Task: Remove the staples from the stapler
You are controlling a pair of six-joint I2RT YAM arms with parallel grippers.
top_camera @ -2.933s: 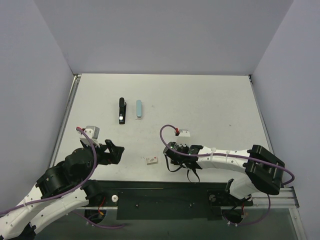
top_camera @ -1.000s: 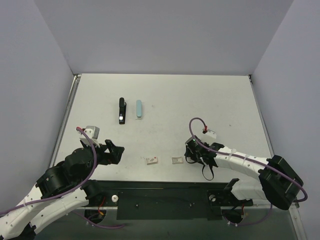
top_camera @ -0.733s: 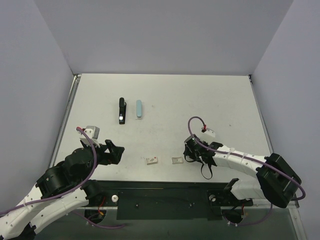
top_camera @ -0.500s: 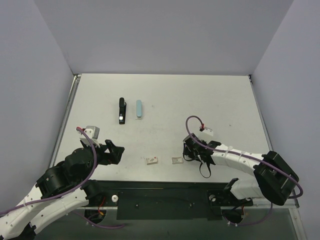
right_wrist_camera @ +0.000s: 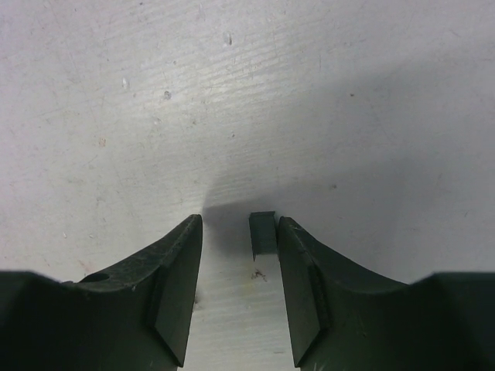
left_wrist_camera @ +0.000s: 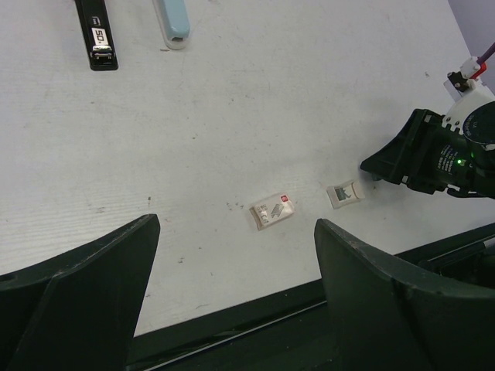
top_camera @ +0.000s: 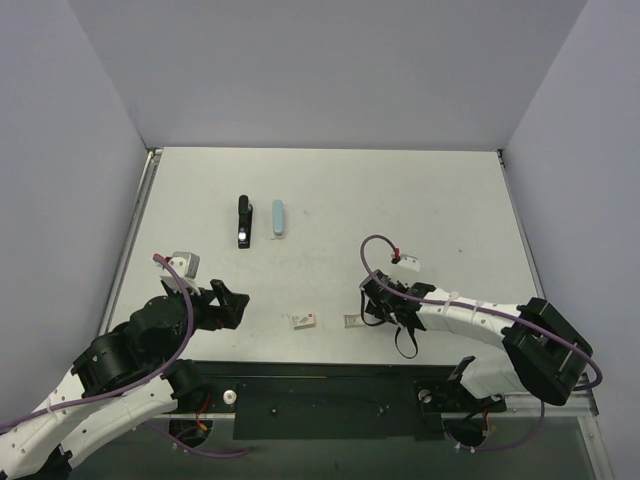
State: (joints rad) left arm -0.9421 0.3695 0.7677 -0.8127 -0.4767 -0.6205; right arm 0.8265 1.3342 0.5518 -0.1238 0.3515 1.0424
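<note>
Staples point(right_wrist_camera: 263, 233) — a small block on the bench point(top_camera: 400, 200), well clear of the stapler point(top_camera: 241, 220) — lie between the right gripper's point(right_wrist_camera: 237, 228) half-open fingers, ungripped. Next, I judge: pinch squarely and lift.

Nothing here can be read with certainty. The black stapler point(left_wrist_camera: 97, 31) carries a white label point(left_wrist_camera: 99, 36) near one end with two or three dark characters, perhaps "50", too small to settle in the left wrist view and only a bright spot from above. The small white box point(left_wrist_camera: 272, 212) bears a red mark at one corner and some grey print, and the smaller white piece point(left_wrist_camera: 343, 193) near it has a grey printed patch; neither can be made out.
</note>
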